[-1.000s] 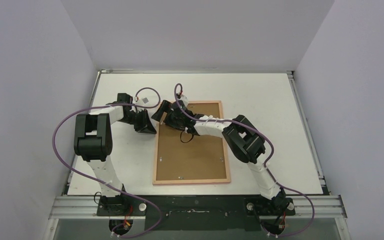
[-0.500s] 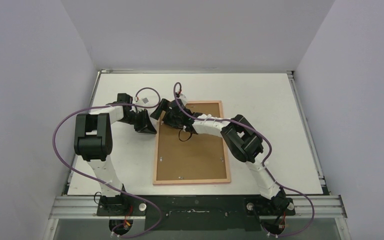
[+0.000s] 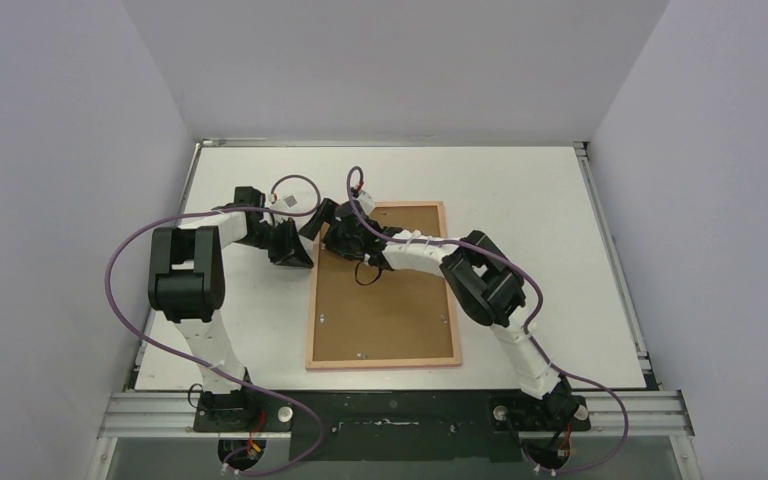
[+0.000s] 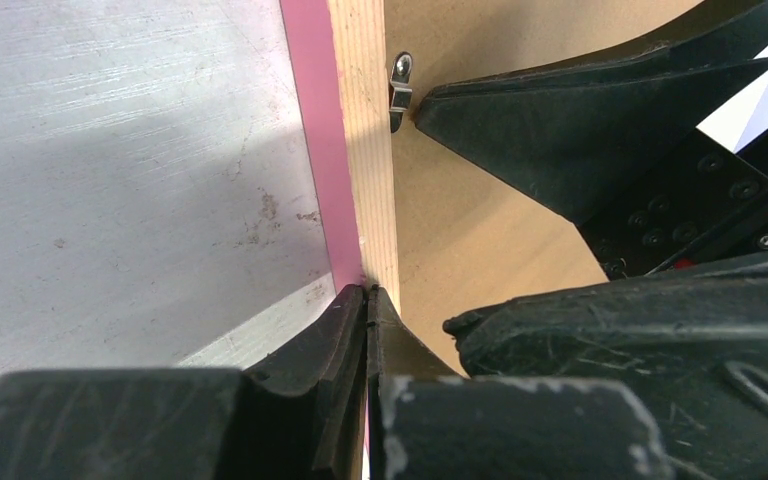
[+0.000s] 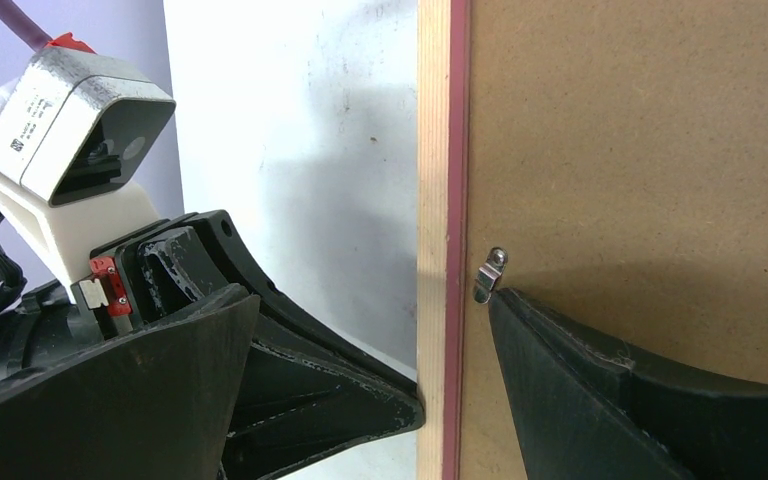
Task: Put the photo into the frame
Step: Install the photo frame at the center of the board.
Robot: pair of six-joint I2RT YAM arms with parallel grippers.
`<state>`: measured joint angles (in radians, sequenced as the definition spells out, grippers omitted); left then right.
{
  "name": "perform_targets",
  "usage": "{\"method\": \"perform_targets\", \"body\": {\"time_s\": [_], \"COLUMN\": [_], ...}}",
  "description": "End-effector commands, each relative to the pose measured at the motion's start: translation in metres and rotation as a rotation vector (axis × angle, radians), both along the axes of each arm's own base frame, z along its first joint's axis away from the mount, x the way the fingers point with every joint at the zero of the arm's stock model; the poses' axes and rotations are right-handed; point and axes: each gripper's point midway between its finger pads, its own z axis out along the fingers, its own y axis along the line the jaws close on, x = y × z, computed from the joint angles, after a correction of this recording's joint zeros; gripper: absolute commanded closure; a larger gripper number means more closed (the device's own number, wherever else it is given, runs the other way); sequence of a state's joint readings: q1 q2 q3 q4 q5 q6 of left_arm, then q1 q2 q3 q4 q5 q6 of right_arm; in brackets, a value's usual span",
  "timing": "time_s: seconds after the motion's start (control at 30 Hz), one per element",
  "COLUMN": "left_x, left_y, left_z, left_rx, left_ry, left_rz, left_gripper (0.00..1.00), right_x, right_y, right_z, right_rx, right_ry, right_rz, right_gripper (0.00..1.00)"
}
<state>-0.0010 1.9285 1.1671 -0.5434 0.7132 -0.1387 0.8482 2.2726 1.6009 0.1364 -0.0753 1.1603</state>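
The frame (image 3: 312, 312) lies flat at the middle of the white table (image 3: 530, 190), back side up, its long rails running from the near edge toward the far wall. Its pale wood back faces the cameras, with a pink strip along the outer edge. A brown backing board (image 3: 385, 310) fills the opening, and the photo shows in no view. A small metal clip (image 5: 490, 275) sits on the board just inside the left rail.

The left gripper (image 4: 367, 300) is closed on nothing, its tips meeting against the outer edge of the left rail near the far corner. The right gripper (image 5: 455, 350) stands wide apart astride that same rail: one finger in the air outside it, the other on the board with its tip at the clip.

The tabletop bears faint scuffs and stains. Plain pale walls (image 3: 390, 60) enclose it on three sides, and a metal beam (image 3: 390, 410) carries the arm bases.
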Motion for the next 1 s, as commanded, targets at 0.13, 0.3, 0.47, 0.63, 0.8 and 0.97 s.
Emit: {"method": "perform_targets", "body": {"time_s": [0.13, 0.3, 0.47, 0.63, 0.8, 0.97], "left_x": [0.002, 0.001, -0.001, -0.002, -0.004, -0.005], "left_y": [-0.002, -0.003, -0.004, -0.005, -0.005, -0.006], "left_z": [-0.006, -0.007, -0.009, -0.01, -0.011, -0.013], "left_rx": [-0.001, -0.002, -0.005, -0.003, -0.006, -0.009], "left_ry": [-0.022, -0.022, -0.017, -0.018, -0.014, -0.011], "left_rz": [-0.015, -0.018, -0.022, -0.029, -0.035, -0.04], "left_gripper": [1.0, 1.0, 1.0, 1.0, 1.0, 1.0], "right_x": [-0.009, -0.011, -0.012, -0.01, -0.003, 0.0], "right_y": [0.005, 0.002, 0.005, 0.004, 0.002, 0.004], "right_z": [-0.012, -0.015, -0.012, -0.009, -0.008, -0.008], "right_rx": [-0.018, 0.002, 0.027, 0.023, 0.022, 0.043], "right_ry": [0.042, 0.075, 0.094, 0.088, 0.065, 0.055], "right_rz": [-0.027, -0.062, -0.088, -0.115, -0.149, -0.162], "right_gripper": [0.1, 0.1, 0.1, 0.1, 0.1, 0.1]}}
